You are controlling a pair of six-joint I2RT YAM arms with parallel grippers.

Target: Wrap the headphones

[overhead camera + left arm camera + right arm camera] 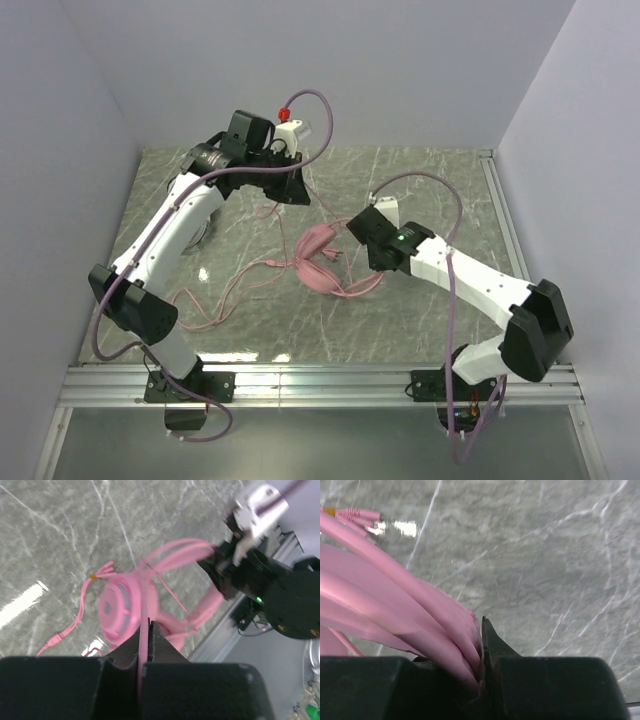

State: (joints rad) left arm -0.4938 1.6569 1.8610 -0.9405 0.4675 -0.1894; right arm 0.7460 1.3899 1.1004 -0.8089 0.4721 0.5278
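Our right gripper (352, 232) clamps the headband (420, 610) of the pink headset (325, 262), mid-table; our left gripper (300, 195) — raised beyond it — pinches the pink cable (144, 615), running straight from earcup (122, 605) to those jaws.

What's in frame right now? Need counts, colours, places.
headphones: one, pink, mid-table, headband gripped by the right fingers
cable: one, pink, loops from the headphones over the table's left side; one stretch runs up to the left fingers
table: one, grey marble, under everything
rail: one, silver, along the near edge
left fingers: one pair, black, shut on the cable, raised over the far left of the table
right fingers: one pair, black, shut on the headphones' headband, near the centre
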